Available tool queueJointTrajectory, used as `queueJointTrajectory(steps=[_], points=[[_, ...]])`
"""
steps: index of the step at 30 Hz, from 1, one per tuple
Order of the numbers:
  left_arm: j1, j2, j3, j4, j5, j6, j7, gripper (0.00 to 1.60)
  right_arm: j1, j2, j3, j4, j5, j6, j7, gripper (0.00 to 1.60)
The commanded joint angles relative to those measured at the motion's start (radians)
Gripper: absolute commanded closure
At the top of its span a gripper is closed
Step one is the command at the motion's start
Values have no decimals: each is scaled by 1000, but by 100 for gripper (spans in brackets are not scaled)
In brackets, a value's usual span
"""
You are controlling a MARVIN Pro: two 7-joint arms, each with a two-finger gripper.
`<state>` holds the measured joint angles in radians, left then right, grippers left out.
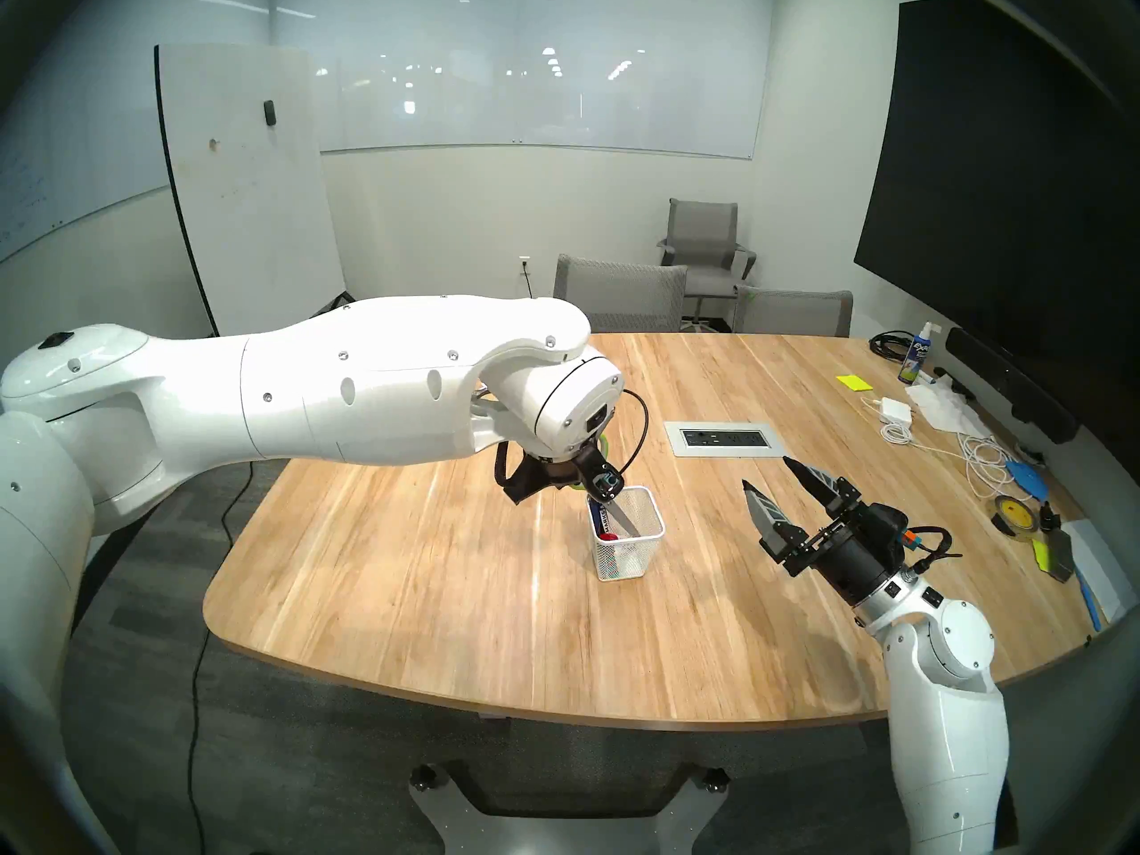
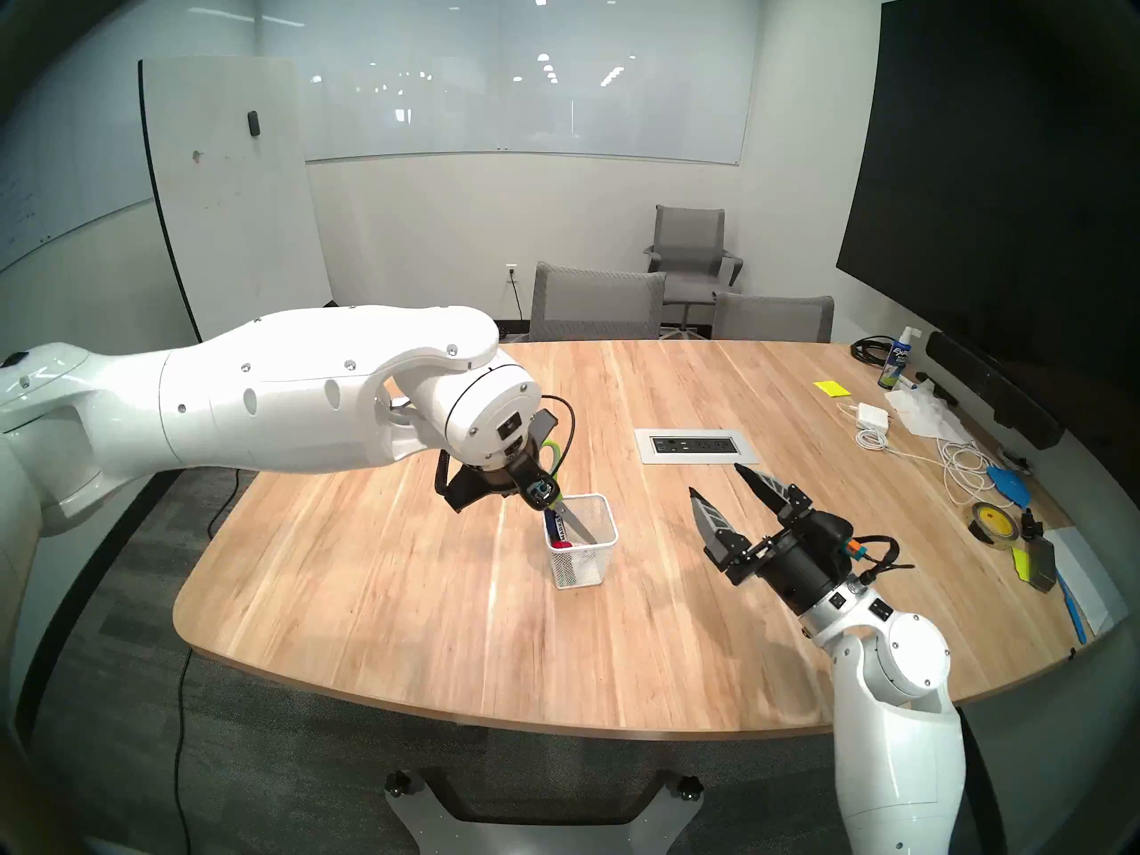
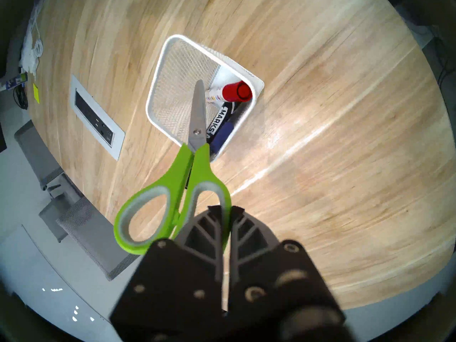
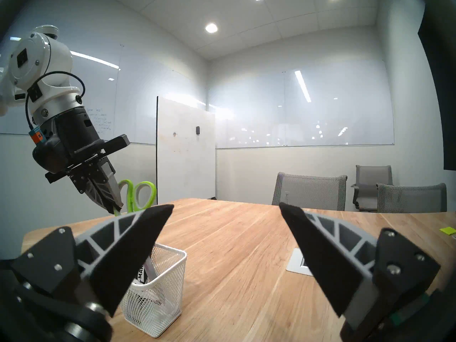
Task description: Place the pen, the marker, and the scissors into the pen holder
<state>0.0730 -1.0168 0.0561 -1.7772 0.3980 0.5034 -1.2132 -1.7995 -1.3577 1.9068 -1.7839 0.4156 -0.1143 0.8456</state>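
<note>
Left hand [image 3: 225, 210] clamped on one lime-green loop of the scissors [image 3: 197, 117], blades closed and pointing down into the pen holder [image 3: 158, 92], tip inside the rim. Pen holder stands upright on the tabletop [image 1: 432, 588]. Already inside, leaning in one corner: white red-capped marker [image 3: 237, 91], black marker [image 3: 218, 121], dark-blue pen [image 3: 223, 134]. Right hand [image 1: 774, 480] held above the tabletop, well apart from the holder, fingers spread wide, empty
</note>
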Motion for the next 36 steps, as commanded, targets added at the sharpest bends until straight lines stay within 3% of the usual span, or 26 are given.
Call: queueJointTrajectory(steps=[1,16,22,25,30,36], points=[[-3,-39,-7,11,-2,-6,4,160,9,1,-2,-17,1,1,0,0],[-10,-39,18,7,15,-51,-2,160,10,-3,0,-17,-1,3,2,0],[-13,-32,18,-4,20,-33,-9,160,11,-4,1,-17,-2,3,4,0],[-7,-18,5,-14,13,-10,-2,0,11,-4,1,-17,-3,3,4,0],[-12,-2,-1,-33,17,5,-1,0,12,-5,2,-17,-3,4,5,0],[6,30,-55,-48,-16,81,25,0,12,-7,3,-17,-4,4,7,0]])
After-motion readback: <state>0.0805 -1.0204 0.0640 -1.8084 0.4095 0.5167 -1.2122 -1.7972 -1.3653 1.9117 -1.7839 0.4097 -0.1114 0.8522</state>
